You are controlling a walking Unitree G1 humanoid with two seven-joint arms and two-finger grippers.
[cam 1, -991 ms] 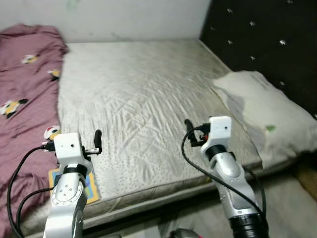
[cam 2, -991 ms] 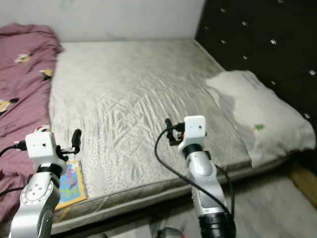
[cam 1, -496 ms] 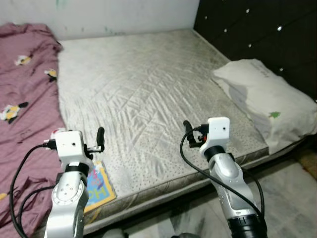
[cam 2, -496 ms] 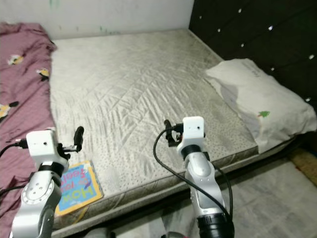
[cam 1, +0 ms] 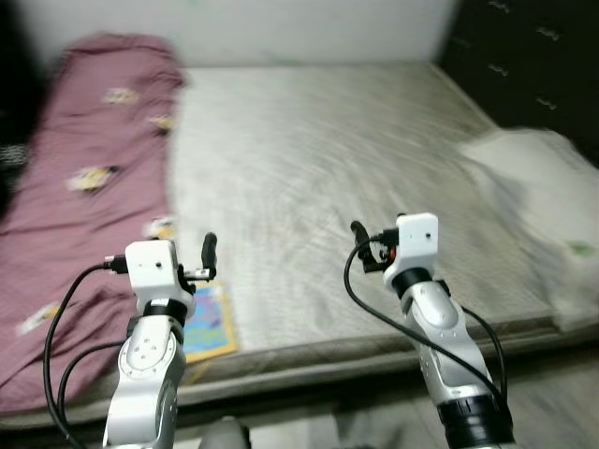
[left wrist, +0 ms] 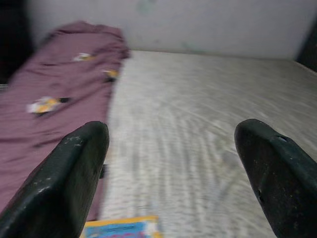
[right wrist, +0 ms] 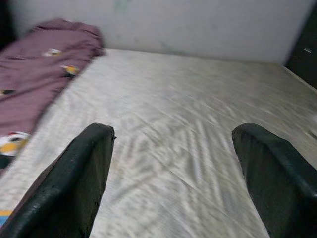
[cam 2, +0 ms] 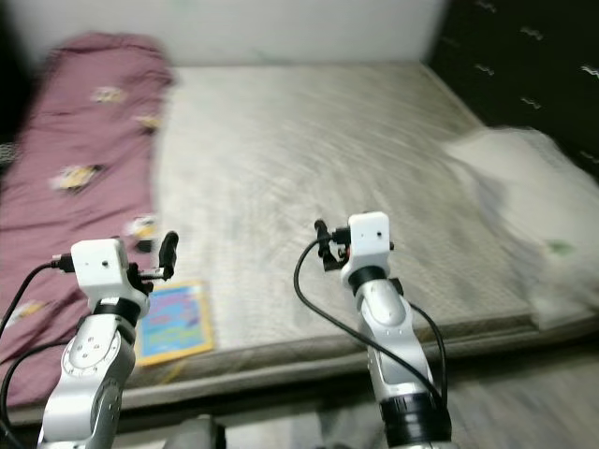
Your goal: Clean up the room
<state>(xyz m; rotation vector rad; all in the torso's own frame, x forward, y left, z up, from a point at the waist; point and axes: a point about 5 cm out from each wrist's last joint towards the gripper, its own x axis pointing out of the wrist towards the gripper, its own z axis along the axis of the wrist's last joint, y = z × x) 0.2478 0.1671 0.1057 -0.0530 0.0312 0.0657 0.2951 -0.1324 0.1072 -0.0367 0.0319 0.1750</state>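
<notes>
Both arms are up in front of the robot, held over the near edge of the bed (cam 1: 309, 150), and the head views are blurred. The left end effector (left wrist: 173, 168) is released, its two black fingers (left wrist: 74, 183) spread wide with nothing between them, looking out across the pale quilted mattress toward the white wall (left wrist: 198, 25). The right end effector (right wrist: 173, 168) is released too, fingers (right wrist: 84, 183) well apart and gripping nothing, hanging above the middle of the mattress. Down on the robot's left, a colourful book (cam 2: 173, 323) with a yellow border lies flat on the bed at its near edge, just beside the left arm and partly tucked behind it in the left eye view; its top edge peeks in between the left fingers in the left wrist view. Along the left side of the bed runs a crumpled maroon blanket (cam 1: 89, 178) with small cartoon prints, stretching from the near edge up to the wall. Over on the right, a white pillow (cam 1: 538, 206) rests on the mattress against a dark tufted headboard (cam 1: 533, 56), well apart from both arms. Black cables loop from each wrist down along the silver arms. A strip of grey floor (cam 2: 524, 402) shows below the bed.
</notes>
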